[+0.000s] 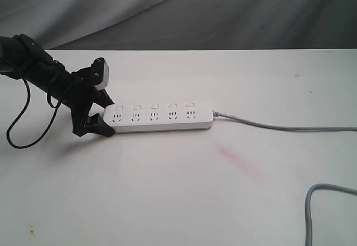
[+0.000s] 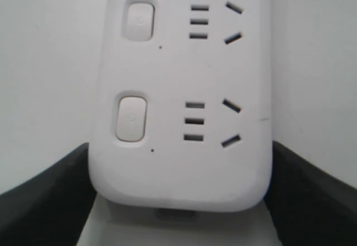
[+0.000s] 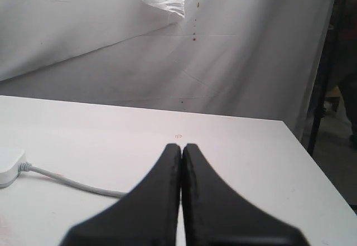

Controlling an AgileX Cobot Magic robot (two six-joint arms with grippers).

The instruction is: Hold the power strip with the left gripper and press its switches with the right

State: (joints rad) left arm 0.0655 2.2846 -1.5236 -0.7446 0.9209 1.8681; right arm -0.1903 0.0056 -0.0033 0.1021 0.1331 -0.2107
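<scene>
— How does the left arm sit?

— It enters from the left edge, where it is cut off, and slopes down to the right. A light-grey block (image 1: 100,73) rides on top and a black cable (image 1: 22,129) loops beneath it. The left claw (image 1: 105,116) is clamped on the left end of the power strip (image 1: 159,116); one finger (image 2: 50,196) presses each long side.

— And the strip itself?

— Flat on the white worktop (image 1: 167,201), running left to right near the middle, its switches (image 1: 153,106) in a row along the far edge. The grey cord (image 1: 268,125) leaves the right end and runs off the right edge.

— The right arm?

— Out of the exterior view. Its wrist camera shows the right claw (image 3: 182,151), tips pressed together with nothing between them, out beyond the cord end of the strip. It does not touch the worktop.

— Anything else cut off?

— The left wrist view takes in just two sockets and two switches.
</scene>
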